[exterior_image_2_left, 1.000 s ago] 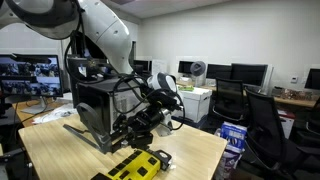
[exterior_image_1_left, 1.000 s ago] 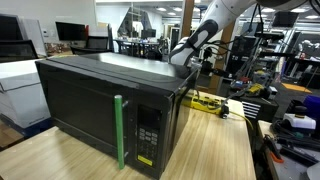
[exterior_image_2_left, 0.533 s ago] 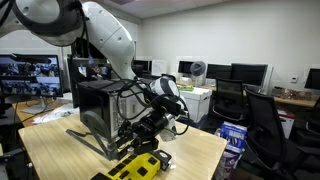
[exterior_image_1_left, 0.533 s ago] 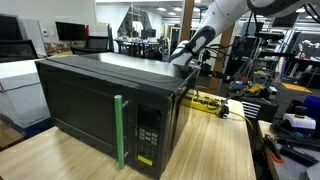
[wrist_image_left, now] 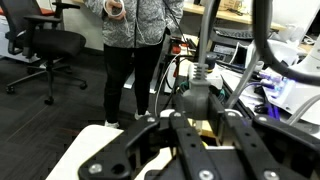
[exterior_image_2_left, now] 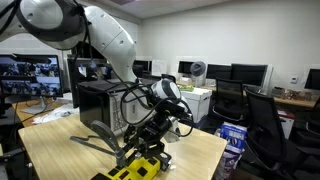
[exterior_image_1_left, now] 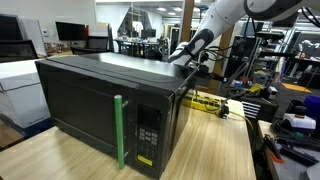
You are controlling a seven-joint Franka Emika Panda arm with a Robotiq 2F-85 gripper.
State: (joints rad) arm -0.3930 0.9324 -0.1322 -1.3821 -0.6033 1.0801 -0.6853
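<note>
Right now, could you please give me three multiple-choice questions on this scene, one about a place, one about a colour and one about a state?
1. Where does the microwave stand?
A) on the floor
B) on a wooden table
C) on an office chair

2. What colour is the handle on its front?
A) green
B) red
C) white

3. How is its door?
A) wide open
B) taken off
C) shut

Answers:
1 B, its base rests on the light wood top.
2 A, the upright bar beside the keypad is green.
3 C, the front panel lies flush with the body in an exterior view.
</note>
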